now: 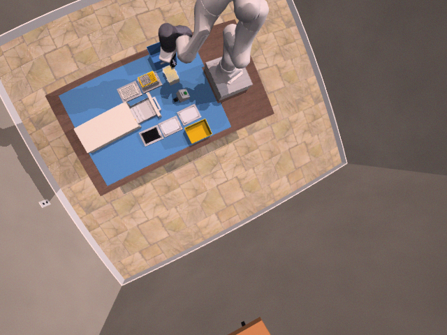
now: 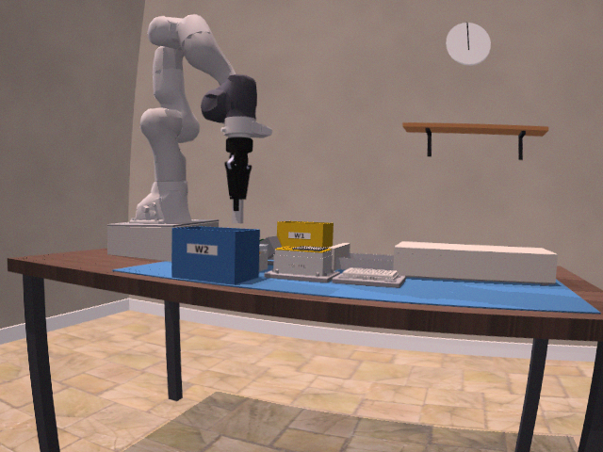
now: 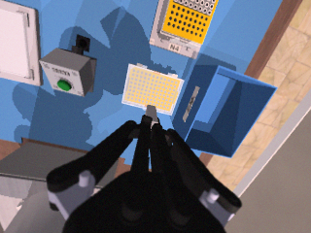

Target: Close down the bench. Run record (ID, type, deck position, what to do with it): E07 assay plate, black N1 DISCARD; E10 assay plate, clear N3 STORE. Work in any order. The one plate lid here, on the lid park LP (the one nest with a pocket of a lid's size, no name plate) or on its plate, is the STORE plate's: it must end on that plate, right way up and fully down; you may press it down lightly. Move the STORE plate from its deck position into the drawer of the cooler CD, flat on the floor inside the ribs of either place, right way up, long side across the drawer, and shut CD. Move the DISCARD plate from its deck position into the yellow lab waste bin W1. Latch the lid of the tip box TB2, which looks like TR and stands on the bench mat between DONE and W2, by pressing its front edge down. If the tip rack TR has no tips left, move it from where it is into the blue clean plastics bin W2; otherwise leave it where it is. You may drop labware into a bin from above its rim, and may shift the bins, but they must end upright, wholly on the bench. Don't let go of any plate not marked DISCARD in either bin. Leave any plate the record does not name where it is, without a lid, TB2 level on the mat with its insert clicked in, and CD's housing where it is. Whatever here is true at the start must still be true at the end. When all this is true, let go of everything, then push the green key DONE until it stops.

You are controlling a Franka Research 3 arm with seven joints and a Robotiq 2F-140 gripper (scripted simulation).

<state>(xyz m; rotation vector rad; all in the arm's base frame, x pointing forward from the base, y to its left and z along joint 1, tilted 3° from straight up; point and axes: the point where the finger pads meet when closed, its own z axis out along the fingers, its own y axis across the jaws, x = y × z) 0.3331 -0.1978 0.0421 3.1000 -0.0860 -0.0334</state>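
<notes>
My gripper [image 2: 237,214] is shut and empty, pointing down above the bench; it also shows in the overhead view [image 1: 173,63]. In the wrist view its tips [image 3: 151,113] hang over the near edge of the tip box TB2 [image 3: 152,90], a pale yellow box [image 1: 170,75] between the blue bin W2 [image 3: 225,114] and the green key DONE [image 3: 63,84]. The tip rack TR [image 1: 149,80] stands on nest N4 with its yellow insert showing. The black plate [image 1: 150,135] lies in its nest. The clear plate [image 1: 188,114] lies near the yellow bin W1 [image 1: 198,130]. The cooler CD [image 1: 106,126] has its drawer [image 1: 144,109] pulled open.
A white nest [image 1: 170,126] sits between the black and clear plates. Another welled plate [image 1: 129,91] lies beside TR. W2 [image 2: 215,252] stands at the mat's end, close beside TB2. The robot's base block [image 1: 228,81] is to the right of DONE in the overhead view.
</notes>
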